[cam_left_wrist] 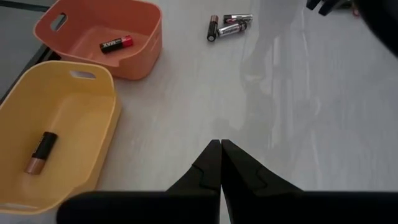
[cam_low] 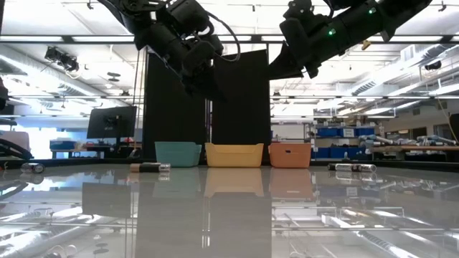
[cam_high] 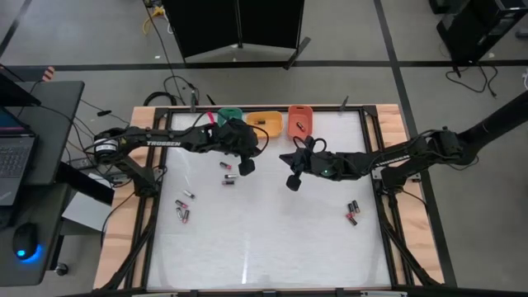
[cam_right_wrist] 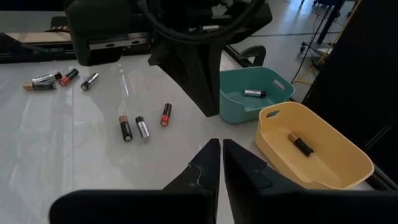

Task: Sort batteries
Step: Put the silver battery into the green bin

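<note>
Light came from ceiling strips overhead, bright and even, and the glossy white table [cam_low: 229, 215] mirrored them as pale streaks in the low view. Both arms stood there as dark shapes against the lit room behind. Soft shadows fell under the arms in the high view, and the wrist views were sharp.

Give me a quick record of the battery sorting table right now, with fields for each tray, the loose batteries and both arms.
green tray: one small silvery battery
yellow tray: one black and copper battery
orange tray: one black and red battery
loose batteries: three near table centre, a cluster on the left side, a cluster on the right side
left gripper: raised near the trays, shut, holding nothing
right gripper: raised over the table, shut, holding nothing
</note>
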Controlling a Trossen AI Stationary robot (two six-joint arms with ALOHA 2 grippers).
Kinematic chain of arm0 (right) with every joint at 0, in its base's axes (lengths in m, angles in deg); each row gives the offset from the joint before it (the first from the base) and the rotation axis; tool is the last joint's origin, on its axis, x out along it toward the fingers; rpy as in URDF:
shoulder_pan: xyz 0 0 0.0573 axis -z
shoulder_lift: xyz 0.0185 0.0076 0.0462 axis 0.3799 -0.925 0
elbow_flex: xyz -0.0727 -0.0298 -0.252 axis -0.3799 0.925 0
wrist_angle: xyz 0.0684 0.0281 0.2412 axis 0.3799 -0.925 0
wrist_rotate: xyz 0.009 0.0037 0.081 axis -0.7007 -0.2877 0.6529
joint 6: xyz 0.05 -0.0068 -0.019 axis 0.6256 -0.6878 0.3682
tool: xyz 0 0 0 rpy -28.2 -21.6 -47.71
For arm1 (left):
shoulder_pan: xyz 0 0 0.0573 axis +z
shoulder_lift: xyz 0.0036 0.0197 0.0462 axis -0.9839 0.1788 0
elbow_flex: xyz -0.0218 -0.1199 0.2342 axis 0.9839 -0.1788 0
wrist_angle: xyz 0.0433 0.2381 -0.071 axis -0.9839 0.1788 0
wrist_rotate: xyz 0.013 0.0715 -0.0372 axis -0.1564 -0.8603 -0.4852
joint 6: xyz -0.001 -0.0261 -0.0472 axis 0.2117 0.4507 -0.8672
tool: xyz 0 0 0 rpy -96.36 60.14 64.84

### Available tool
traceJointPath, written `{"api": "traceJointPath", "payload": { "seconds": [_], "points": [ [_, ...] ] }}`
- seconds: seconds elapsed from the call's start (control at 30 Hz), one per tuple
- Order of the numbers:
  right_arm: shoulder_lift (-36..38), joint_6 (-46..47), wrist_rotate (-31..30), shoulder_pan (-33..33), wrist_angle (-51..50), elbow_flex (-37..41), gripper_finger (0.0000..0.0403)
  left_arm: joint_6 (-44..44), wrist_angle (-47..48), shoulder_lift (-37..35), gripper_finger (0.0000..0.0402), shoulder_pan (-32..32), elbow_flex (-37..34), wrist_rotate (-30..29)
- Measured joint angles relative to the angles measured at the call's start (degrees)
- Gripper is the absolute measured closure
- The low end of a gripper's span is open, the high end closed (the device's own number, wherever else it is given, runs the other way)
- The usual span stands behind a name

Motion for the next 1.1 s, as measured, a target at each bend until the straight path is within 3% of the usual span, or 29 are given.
{"api": "traceJointPath", "payload": {
  "seconds": [0.93, 1.1],
  "points": [
    [0.0, 0.0, 0.0, 0.0, 0.0, 0.0, 0.0375, 0.3, 0.1, 0.0, 0.0390, -0.3, 0.0, -0.3],
    [0.0, 0.0, 0.0, 0.0, 0.0, 0.0, 0.0371, 1.9, 6.0, -1.6, 0.0390, -2.8, 0.1, -0.7]
  ]
}}
